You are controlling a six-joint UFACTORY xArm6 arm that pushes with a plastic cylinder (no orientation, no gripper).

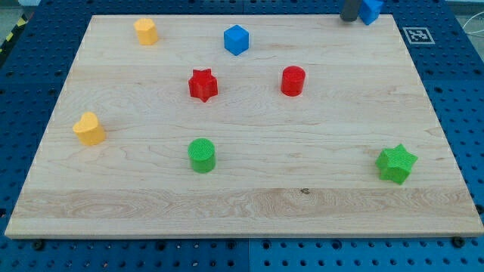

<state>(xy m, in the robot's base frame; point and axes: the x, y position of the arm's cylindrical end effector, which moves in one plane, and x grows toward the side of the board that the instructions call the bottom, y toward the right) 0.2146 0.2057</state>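
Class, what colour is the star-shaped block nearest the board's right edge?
Green. The star block shows plainly in the camera view, near the view's bottom right.

Pale wooden board (249, 189) with fine grain streaks and one small dark knot. Around the red star (203, 85): red cylinder (293, 80) toward the view's right, blue cube (236, 39) above-right, orange-yellow block (146, 31) above-left, yellow heart-like block (89, 128) below-left, green cylinder (202, 155) below, green star (396, 163) far below-right. Dark grey my tip (349, 17) against a blue block (370, 10) at the top. Black-and-white square marker (417, 34) on the corner; blue pegboard (461, 91) dotted with dark holes.
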